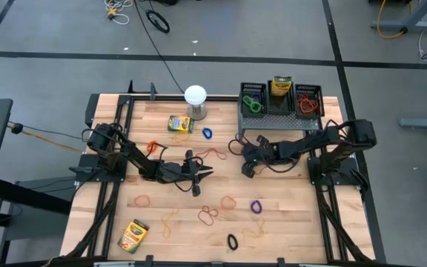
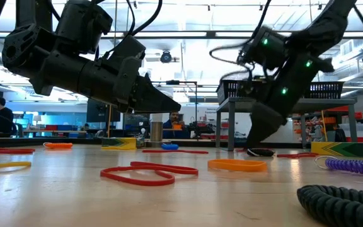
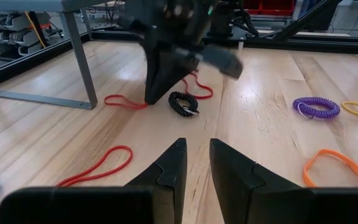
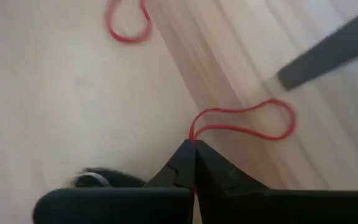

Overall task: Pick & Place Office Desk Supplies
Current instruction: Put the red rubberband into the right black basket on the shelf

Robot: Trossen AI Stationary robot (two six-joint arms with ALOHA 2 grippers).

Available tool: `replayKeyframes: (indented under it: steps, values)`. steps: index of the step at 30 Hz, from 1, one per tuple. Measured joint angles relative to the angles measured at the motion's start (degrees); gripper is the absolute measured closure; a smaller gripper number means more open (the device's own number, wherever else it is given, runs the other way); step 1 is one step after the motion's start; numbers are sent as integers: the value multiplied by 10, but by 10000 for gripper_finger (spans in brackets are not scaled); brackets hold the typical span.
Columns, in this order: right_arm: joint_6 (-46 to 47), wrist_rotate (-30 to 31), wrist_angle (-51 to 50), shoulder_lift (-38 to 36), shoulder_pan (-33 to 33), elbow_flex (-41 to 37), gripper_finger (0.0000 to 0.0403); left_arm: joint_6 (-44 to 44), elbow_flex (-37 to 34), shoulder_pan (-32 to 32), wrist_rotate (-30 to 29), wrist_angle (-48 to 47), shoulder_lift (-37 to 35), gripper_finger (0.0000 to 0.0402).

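the right gripper (image 1: 247, 166) sits low on the table just in front of the grey riser (image 1: 273, 122) near the far right edge, and its fingers are pinched together on the end of a red rubber band (image 4: 244, 121), whose loop trails out ahead of the tips along the wood. a black coiled band (image 3: 183, 102) lies just beside that gripper on the table. the right wrist view alone shows the clamp on the red band; from above the gripper body covers it. the left gripper (image 1: 204, 173) hangs over the middle of the table, pointing toward the right arm, its fingers a little apart and holding nothing; a red loop (image 3: 98, 165) lies on the wood just beside its fingertips. the left wrist view also picks up a purple coiled band (image 3: 316, 107) and an orange band (image 3: 337, 168) farther off. the high view shows the three black mesh bins (image 1: 280, 99) on the riser, one crayon box (image 1: 179, 123) near the white globe (image 1: 195, 96) by the far edge, and another crayon box (image 1: 133, 235) toward the near left corner.
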Motion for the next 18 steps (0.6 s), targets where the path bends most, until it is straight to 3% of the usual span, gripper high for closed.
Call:
replayKeyframes:
  steps: [9, 18]
  values:
    - [-10, 35, -56, -110, 47, 0, 401, 0, 0, 0, 0, 0, 0, 326]
    - [-7, 90, -139, -276, 102, 0, 402, 0, 0, 0, 0, 0, 0, 326]
